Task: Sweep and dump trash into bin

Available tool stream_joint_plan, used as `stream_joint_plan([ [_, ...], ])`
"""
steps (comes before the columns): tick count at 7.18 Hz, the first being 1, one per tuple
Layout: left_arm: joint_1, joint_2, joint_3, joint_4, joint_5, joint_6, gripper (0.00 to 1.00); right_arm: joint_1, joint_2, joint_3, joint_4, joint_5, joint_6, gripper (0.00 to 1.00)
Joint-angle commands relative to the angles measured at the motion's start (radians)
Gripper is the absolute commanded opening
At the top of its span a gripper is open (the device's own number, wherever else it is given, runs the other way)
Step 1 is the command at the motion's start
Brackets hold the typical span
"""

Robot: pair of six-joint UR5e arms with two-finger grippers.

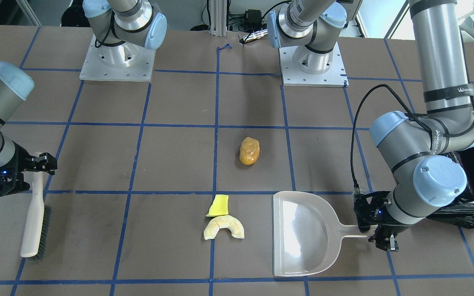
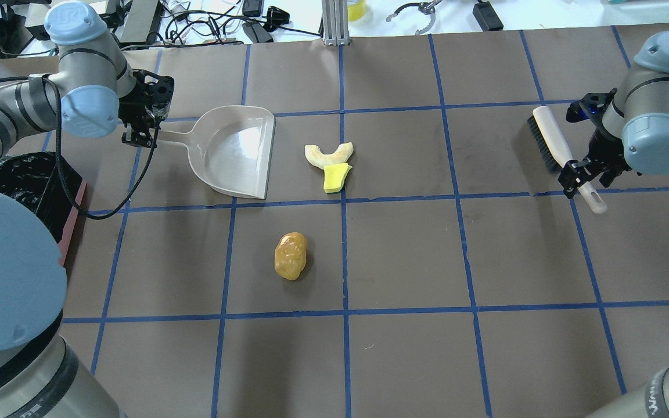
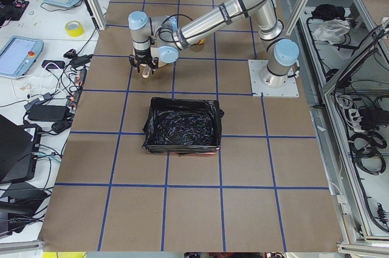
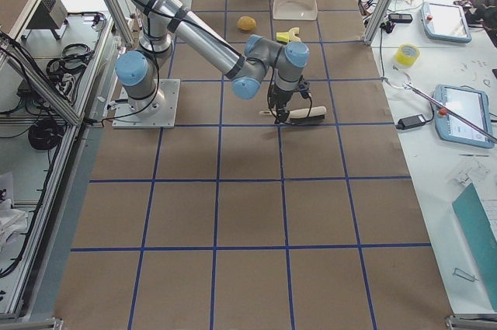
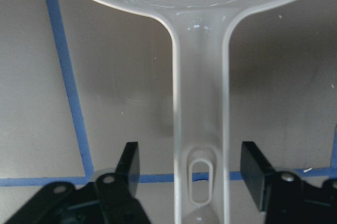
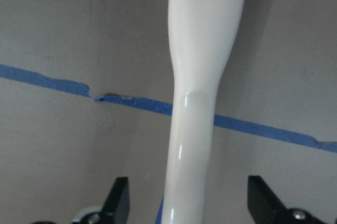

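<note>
The trash lies mid-table: a glossy orange-brown lump (image 2: 291, 255), a yellow-green wedge (image 2: 336, 177) and a pale crescent (image 2: 328, 155) touching it. The translucent dustpan (image 2: 236, 151) lies flat to their left, mouth toward them. My left gripper (image 2: 143, 125) is open, its fingers (image 5: 129, 168) standing apart on both sides of the dustpan handle (image 5: 200, 129). My right gripper (image 2: 578, 168) is open astride the handle (image 6: 197, 103) of a cream brush (image 2: 552, 142) that lies on the table. The black-lined bin (image 2: 21, 186) stands at the left edge, partly behind my left arm.
Blue tape lines grid the brown table (image 2: 404, 261). The two arm bases (image 1: 117, 61) stand on the robot's side. Cables and tools (image 2: 241, 23) lie past the far edge. The bin also shows in the exterior left view (image 3: 182, 125).
</note>
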Motion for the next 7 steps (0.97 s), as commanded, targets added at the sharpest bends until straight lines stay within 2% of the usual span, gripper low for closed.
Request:
stream_joint_plan([
  [1, 0.0, 0.001, -0.001, 0.0, -0.001, 0.002, 0.11, -0.001, 0.001, 0.002, -0.001, 0.002, -0.001, 0.34],
  [2, 0.0, 0.001, -0.002, 0.006, -0.002, 0.002, 0.05, -0.001, -0.001, 0.003, 0.001, 0.005, 0.0, 0.23],
  [3, 0.0, 0.001, -0.002, 0.008, -0.001, 0.002, 0.05, -0.001, -0.001, 0.003, 0.002, 0.02, 0.002, 0.14],
  [5, -0.002, 0.003, -0.002, 0.008, -0.001, 0.002, 0.05, 0.013, -0.045, -0.027, 0.01, 0.023, 0.06, 0.06],
  [7, -0.002, 0.003, -0.002, 0.008, -0.002, 0.003, 0.05, 0.144, -0.099, -0.064, 0.07, 0.016, 0.265, 0.06],
])
